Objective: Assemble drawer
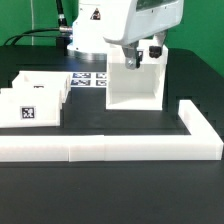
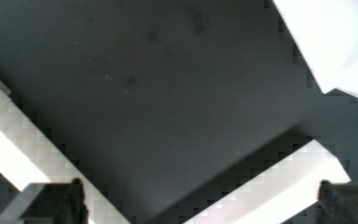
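Note:
The tall white drawer housing (image 1: 135, 85) stands upright right of the middle in the exterior view, its open side facing the camera. My gripper (image 1: 135, 58) hangs over the table in front of the housing. Two smaller white trays (image 1: 32, 100) with a black-and-white tag sit together at the exterior view's left. In the wrist view my gripper (image 2: 201, 208) is open wide and empty. Its dark fingertips (image 2: 51, 205) show at the two sides. White edges (image 2: 265, 185) cross the dark table between them; I cannot tell which part they belong to.
A long low white L-shaped wall (image 1: 110, 148) runs along the front and turns back at the exterior view's right (image 1: 200, 125). The marker board (image 1: 90, 78) lies flat behind the trays, left of the housing. The arm's base and cables stand at the back.

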Motion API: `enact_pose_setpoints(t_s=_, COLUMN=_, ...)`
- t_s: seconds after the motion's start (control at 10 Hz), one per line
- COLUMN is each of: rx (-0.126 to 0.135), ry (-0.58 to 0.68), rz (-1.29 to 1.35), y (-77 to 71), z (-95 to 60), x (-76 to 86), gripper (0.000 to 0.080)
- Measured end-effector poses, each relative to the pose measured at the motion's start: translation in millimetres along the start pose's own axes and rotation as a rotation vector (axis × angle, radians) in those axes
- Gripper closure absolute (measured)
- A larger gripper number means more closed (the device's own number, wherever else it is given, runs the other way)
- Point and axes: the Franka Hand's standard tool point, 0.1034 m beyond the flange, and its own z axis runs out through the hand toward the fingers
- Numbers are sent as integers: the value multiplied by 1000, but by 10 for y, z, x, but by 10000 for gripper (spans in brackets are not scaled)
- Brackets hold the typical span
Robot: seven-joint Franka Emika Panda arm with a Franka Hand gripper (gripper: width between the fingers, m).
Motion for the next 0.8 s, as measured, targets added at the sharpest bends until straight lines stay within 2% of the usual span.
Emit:
enact_pose_setpoints(t_s=0.7, rx=0, ry=0, rz=0, y=0, z=1, x=0, gripper=150)
enact_pose_setpoints(t_s=0.8, rx=-15, ry=16, rz=55, y=-10, z=-25, x=7, gripper=150)
